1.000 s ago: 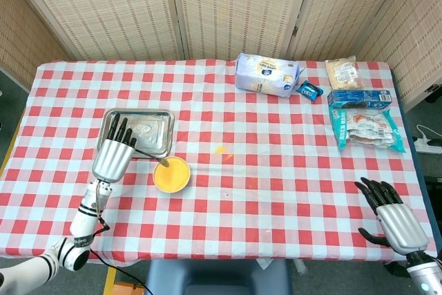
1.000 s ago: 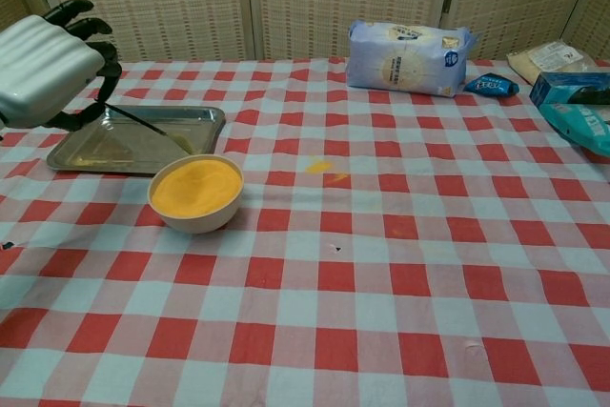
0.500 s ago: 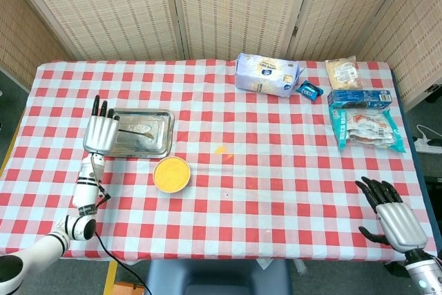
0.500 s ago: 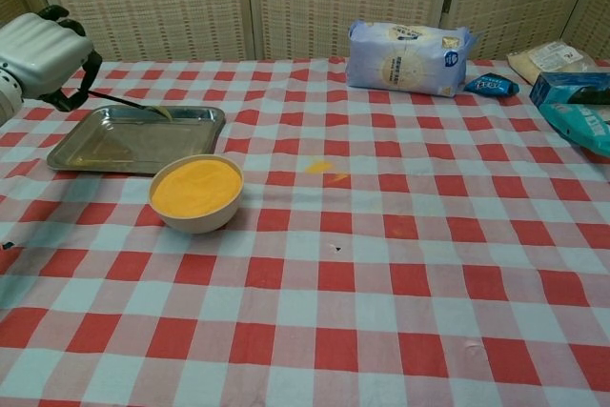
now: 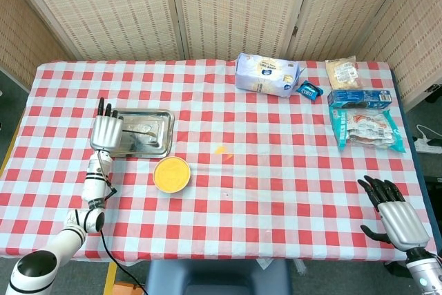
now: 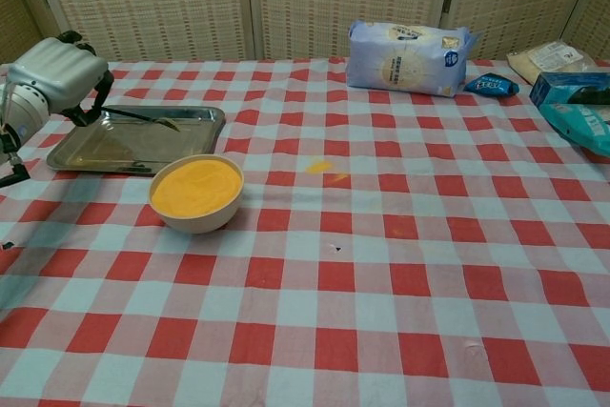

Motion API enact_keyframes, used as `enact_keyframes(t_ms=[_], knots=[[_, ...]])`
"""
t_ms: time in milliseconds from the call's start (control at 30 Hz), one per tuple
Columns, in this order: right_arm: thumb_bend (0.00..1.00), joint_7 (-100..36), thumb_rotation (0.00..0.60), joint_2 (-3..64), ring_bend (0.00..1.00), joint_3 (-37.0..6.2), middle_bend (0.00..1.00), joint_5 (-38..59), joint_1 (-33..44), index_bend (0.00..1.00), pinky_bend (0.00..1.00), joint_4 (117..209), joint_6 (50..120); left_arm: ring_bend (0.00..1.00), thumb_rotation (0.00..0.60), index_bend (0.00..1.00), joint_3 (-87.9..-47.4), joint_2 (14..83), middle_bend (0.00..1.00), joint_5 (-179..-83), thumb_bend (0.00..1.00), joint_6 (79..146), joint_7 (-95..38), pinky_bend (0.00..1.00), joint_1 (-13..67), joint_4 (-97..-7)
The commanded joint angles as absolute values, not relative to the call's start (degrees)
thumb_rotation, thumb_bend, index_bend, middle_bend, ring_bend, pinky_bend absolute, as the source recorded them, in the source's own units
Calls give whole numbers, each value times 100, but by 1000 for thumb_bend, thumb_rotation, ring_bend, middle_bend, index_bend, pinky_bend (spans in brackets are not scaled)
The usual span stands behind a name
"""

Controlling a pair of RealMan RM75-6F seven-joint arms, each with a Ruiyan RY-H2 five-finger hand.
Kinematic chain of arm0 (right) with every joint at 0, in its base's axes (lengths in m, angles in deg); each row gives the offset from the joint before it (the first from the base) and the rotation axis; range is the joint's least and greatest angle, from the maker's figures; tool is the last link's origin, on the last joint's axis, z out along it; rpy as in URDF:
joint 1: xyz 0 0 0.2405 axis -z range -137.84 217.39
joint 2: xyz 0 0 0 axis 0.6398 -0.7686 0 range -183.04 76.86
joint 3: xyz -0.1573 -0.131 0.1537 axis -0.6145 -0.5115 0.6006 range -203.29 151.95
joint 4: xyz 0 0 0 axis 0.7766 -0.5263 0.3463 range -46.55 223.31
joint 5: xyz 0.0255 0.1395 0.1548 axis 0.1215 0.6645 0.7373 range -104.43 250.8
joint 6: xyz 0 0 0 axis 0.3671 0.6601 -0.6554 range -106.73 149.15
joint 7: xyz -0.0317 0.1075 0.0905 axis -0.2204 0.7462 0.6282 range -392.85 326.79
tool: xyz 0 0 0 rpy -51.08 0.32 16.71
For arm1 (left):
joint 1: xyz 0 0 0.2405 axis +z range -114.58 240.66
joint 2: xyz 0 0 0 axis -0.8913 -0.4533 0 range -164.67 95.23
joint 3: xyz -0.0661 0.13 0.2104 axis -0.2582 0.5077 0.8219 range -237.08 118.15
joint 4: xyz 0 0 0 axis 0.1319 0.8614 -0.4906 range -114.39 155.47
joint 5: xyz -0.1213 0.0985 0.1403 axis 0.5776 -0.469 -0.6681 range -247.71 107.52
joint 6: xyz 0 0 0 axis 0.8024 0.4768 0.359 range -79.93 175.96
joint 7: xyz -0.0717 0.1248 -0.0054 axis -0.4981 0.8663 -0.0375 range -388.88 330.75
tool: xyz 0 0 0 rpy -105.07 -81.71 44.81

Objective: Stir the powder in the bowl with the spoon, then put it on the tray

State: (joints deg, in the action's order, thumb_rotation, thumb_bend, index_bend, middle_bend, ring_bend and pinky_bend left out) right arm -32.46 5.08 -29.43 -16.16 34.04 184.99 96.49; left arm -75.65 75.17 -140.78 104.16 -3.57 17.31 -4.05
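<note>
Left hand [image 5: 106, 131] was at the tray's left end, fingers pointing toward the far edge of the table [image 5: 276, 191]. In chest view the left hand [image 6: 59, 78] had its fingers curled round the spoon [image 6: 143, 117] handle, i.e. holding it. The spoon lay across the tray [image 6: 76, 152], its bowl end near the tray's far-right part; head view showed the spoon [image 5: 141, 130] running left-right over the tray [image 5: 164, 144] interior. Whether the spoon tip touched the tray floor: cannot tell.

Tray sat in the left part of the table, about midway front to back, long sides approx. parallel to the near edge. Bowl [image 5: 171, 174] stood just beside the tray's near-right corner, apart from it, filled w/ yellow-orange powder [image 6: 195, 187]; bowl [image 6: 191, 219] upright. Small yellow spill [image 5: 220, 149] on the cloth to the right of the bowl, toward table centre.

Right hand [image 5: 395, 211] was at the near-right corner of the table, fingers spread apart, holding nothing; seen in head view only.

Other items: white-blue bag [image 5: 266, 74] at the far edge, centre-right; small blue packet [image 5: 309, 90] just beside its right end. Toward the far-right corner: tan packet [image 5: 343, 72], blue box [image 5: 359, 97] nearer than it, teal pouch [image 5: 366, 129] nearer again, along the right edge. Red-white check cloth covered the table.
</note>
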Motion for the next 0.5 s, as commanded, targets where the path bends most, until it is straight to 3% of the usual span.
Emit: enact_keyframes(t_ms=[33,200,267,400,500], knots=[[147,-3254,600,515,0,-2948,0,-1634,3406,0,0,18504,9656,145,600,343,-7524,7557,328,-14096,617,10411,-455,27,1732,-345],[147,-3280,600,524,0,-2953,0,-1639,3405,0,0,18512,9652,125,600,90,-7589,7566,279,-13987,521,10367,-368,27,1724,-310],[146,-3278,600,523,0,-2953,0,-1640,3408,0,0,18512,9659,118,600,38,-7605,7537,263,-13962,497,10375,-363,27,1733,-366],[147,-3258,600,505,0,-2958,0,-1656,3415,0,0,18519,9679,81,600,0,-7601,7294,175,-13967,471,10457,-668,28,1865,-872],[147,-3215,600,479,0,-2969,0,-1704,3430,0,0,18530,9727,12,600,0,-7588,6721,58,-13961,438,10547,-1064,28,2162,-2030]])
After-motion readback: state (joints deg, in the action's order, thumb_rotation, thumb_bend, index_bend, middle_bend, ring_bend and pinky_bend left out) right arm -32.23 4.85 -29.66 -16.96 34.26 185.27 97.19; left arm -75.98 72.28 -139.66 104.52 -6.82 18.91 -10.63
